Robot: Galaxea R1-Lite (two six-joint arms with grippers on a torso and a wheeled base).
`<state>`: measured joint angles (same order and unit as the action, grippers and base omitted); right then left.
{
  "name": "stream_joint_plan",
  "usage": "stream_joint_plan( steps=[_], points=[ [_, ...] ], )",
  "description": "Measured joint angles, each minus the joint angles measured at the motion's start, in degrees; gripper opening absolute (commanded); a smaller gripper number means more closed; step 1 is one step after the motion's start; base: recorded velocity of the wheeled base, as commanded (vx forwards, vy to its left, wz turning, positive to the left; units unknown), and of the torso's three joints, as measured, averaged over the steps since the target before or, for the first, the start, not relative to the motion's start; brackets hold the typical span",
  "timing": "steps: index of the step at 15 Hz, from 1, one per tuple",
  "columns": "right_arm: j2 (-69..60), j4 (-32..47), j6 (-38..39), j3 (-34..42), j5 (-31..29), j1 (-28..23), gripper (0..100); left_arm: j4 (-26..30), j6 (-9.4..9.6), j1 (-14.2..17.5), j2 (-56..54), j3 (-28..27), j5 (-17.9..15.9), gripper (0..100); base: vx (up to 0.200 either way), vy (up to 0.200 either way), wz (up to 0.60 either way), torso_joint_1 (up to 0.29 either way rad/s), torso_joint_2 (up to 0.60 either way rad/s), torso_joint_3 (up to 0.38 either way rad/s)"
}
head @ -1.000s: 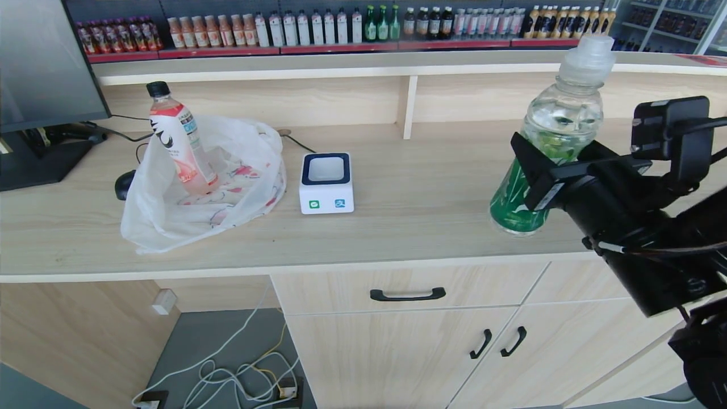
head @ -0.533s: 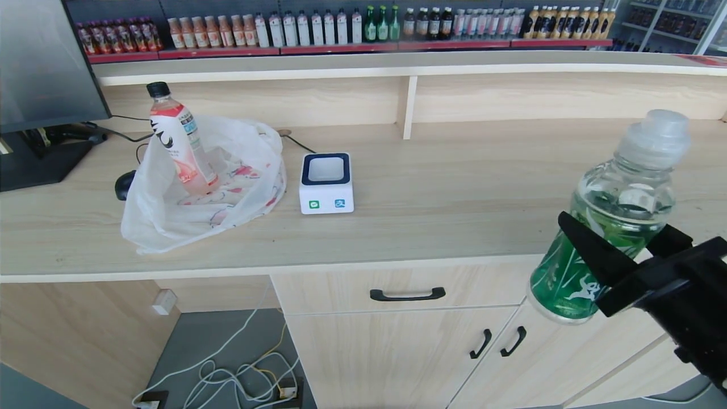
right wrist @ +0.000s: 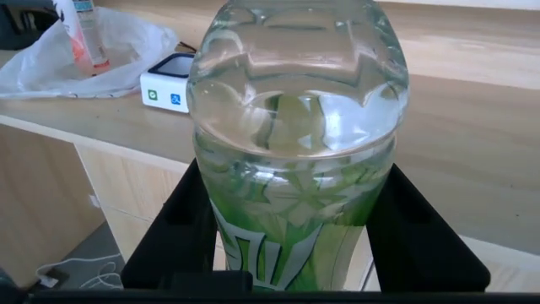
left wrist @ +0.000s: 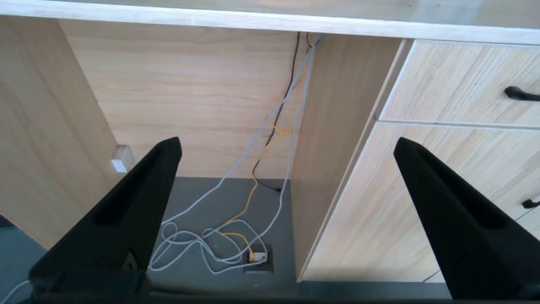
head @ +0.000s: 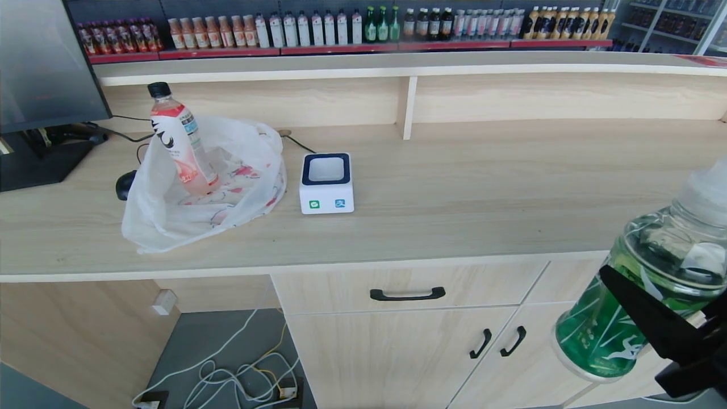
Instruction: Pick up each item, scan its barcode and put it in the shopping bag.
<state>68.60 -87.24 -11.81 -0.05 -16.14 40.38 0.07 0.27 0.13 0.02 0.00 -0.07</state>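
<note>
My right gripper (head: 676, 318) is shut on a clear bottle with a green label (head: 636, 295), held tilted off the counter's front edge at the far right, in front of the cabinet doors. The same bottle (right wrist: 295, 160) stands between the black fingers (right wrist: 173, 232) in the right wrist view. The white scanner box (head: 326, 183) sits mid-counter, also seen as a small scanner (right wrist: 169, 84). A white shopping bag (head: 199, 182) lies to its left with a pink drink bottle (head: 177, 139) leaning inside. My left gripper (left wrist: 287, 219) hangs open at about counter level, facing the floor cables.
A monitor (head: 45, 62) and a black mouse (head: 124, 184) sit at the counter's left end. A raised shelf (head: 397, 62) runs along the back, with a divider (head: 408, 108). Drawer and door handles (head: 406, 294) face me below. Cables (left wrist: 245, 228) lie on the floor.
My right gripper has carried the green-label bottle down and to the right, from above the counter's right end to a spot off its front edge. The bag, pink bottle and scanner stayed put.
</note>
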Motion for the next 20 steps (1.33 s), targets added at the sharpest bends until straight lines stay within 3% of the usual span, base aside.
stream_joint_plan(
  steps=[3,5,7,11,20],
  points=[
    [-1.01,0.04,-0.15,0.05,-0.04,0.00,0,-0.05,-0.02,0.00,0.00,0.00,0.02,100,0.000,0.000,0.00,0.000,0.00,0.000],
    [-1.27,0.09,-4.25,0.05,1.08,0.35,0,-0.02,0.00,0.00,0.00,0.00,0.00,100,0.000,0.000,0.00,0.000,0.00,0.000],
    [-1.34,1.79,-10.79,0.05,5.23,3.12,0,0.00,0.00,0.00,0.00,0.00,-0.02,100,0.000,0.000,0.00,0.000,0.00,0.000],
    [-1.37,8.46,-22.32,0.05,5.78,10.14,0,-0.05,0.00,0.00,0.00,0.00,-0.02,100,0.000,0.000,0.00,0.000,0.00,0.000],
    [-0.22,9.09,-35.80,-0.79,5.80,16.54,0,0.00,0.00,0.02,0.00,0.00,0.00,100,0.000,0.000,0.00,0.000,0.00,0.000]
  ],
)
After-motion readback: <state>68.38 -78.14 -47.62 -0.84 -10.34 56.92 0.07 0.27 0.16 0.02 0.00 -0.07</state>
